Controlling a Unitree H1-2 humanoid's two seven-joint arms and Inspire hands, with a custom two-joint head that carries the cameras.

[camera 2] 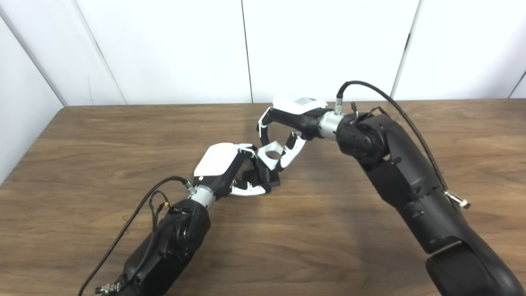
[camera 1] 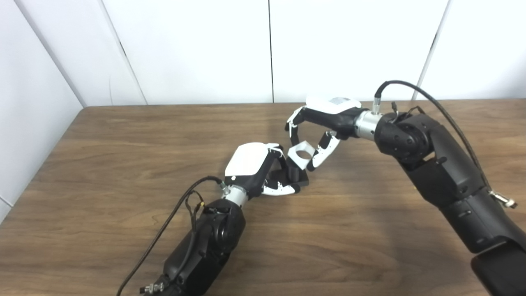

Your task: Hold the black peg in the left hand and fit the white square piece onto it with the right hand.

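Observation:
The black peg [camera 1: 294, 174], a short cylinder on a square black base, rests on the wooden table [camera 1: 123, 164] near its middle. My left hand [camera 1: 257, 168] is shut on the peg's base, fingers behind it and thumb in front. The white square piece [camera 1: 301, 154], with a round hole through it, sits tilted on top of the peg's cylinder. My right hand [camera 1: 318, 123] reaches in from the right and is shut on the white piece, fingers at its far side and thumb at its near right edge.
Both black forearms cross the table, the left one [camera 1: 201, 242] from the bottom and the right one [camera 1: 444, 172] from the right side. White wall panels stand behind the table's far edge [camera 1: 185, 105].

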